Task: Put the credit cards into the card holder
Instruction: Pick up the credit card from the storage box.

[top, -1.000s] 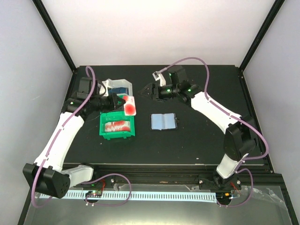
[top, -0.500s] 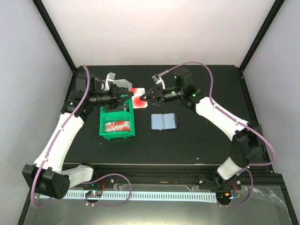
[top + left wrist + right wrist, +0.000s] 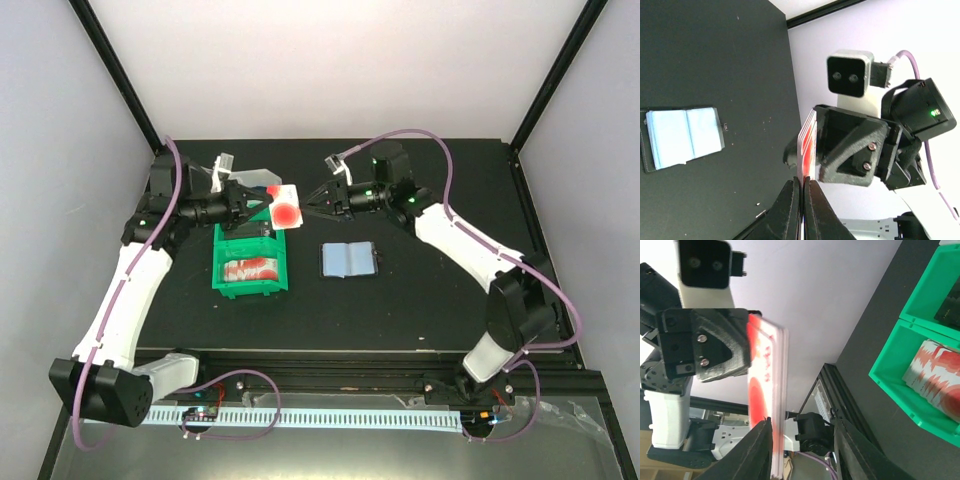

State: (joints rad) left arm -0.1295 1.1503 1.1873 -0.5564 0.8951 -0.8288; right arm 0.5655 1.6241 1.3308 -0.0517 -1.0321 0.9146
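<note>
My left gripper is shut on a small stack of white-and-red credit cards, held in the air above the table's back middle. In the left wrist view the fingers pinch the stack's lower edge. My right gripper faces it from the right, open. In the right wrist view the cards stand between its fingers, against the left finger, with a wide gap to the other one. The card holder lies open on the table, light blue side up, also seen from the left wrist.
A green tray sits left of the card holder with more red-and-white cards in it; the right wrist sees it too. A white tray is partly hidden behind the left gripper. Black frame rails edge the table.
The left gripper moved the cards a little right and back from above the green tray's right edge and turned them toward the right gripper. The right gripper moved in around the stack and its jaws narrowed.
</note>
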